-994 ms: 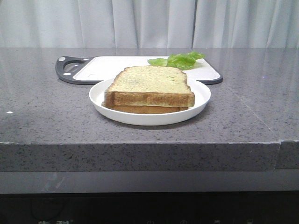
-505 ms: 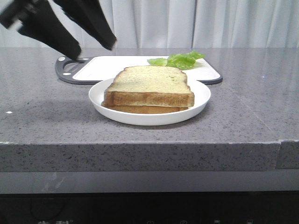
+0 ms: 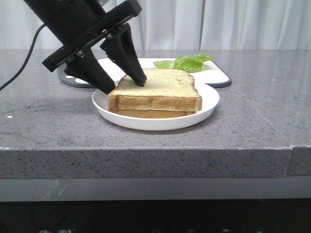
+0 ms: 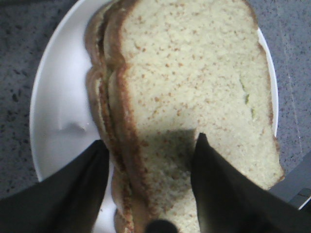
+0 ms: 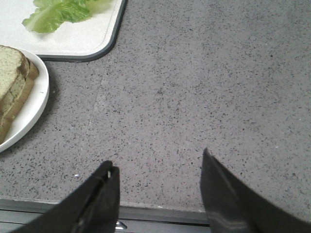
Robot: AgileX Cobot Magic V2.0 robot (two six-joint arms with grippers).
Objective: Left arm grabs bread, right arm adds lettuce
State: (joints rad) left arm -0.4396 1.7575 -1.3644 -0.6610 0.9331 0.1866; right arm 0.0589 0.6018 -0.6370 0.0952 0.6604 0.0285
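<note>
The task is at its first step, by my reading; nothing is lifted yet. The left arm [image 3: 124, 86] reaches down from the upper left with its fingers spread wide and nothing between them; one tip sits at the plate's [image 3: 206, 109] left rim, the other over the left end of the bread [image 3: 158, 87]; the wrist view shows them straddling the crust edge, though whether either tip touches is hard to tell. The bread lies on a second slice [image 3: 150, 113], mostly hidden beneath it. Behind, on the white board [image 3: 116, 68], the lettuce [image 3: 187, 62] lies untouched; adding it is all still to do. The right gripper [image 5: 158, 191], absent from the front view, hovers wide apart and empty over bare counter [image 5: 204, 87], well right of the plate; its height above the counter is unclear.
</note>
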